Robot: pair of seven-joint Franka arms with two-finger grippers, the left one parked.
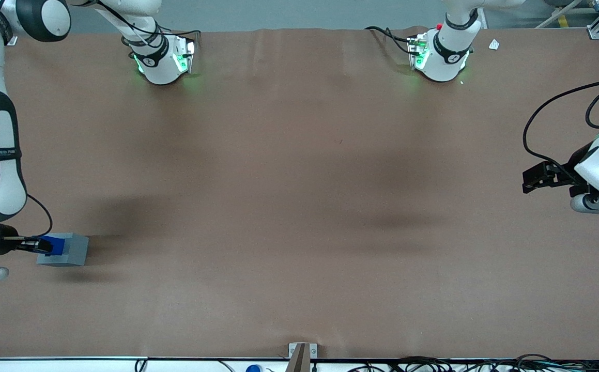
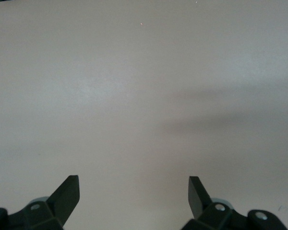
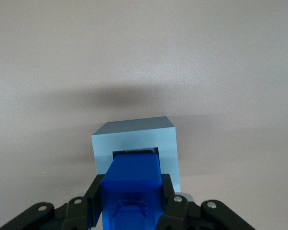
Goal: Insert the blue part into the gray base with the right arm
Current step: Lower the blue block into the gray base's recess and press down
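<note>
The gray base (image 1: 66, 251) rests on the brown table at the working arm's end, nearer the front camera than the arm bases. Pressed against its open square recess is the blue part (image 1: 55, 245), whose leading end reaches into that recess (image 3: 134, 152). My right gripper (image 1: 45, 245) is shut on the blue part (image 3: 132, 191), one black finger (image 3: 95, 196) against each side. The base (image 3: 134, 132) faces the gripper, its recess edge showing around the blue block. How deep the part sits inside is hidden.
The brown table (image 1: 299, 206) stretches toward the parked arm's end. Two arm bases with green lights (image 1: 162, 59) (image 1: 441, 54) stand at the edge farthest from the front camera. A small metal bracket (image 1: 302, 354) sits at the near edge.
</note>
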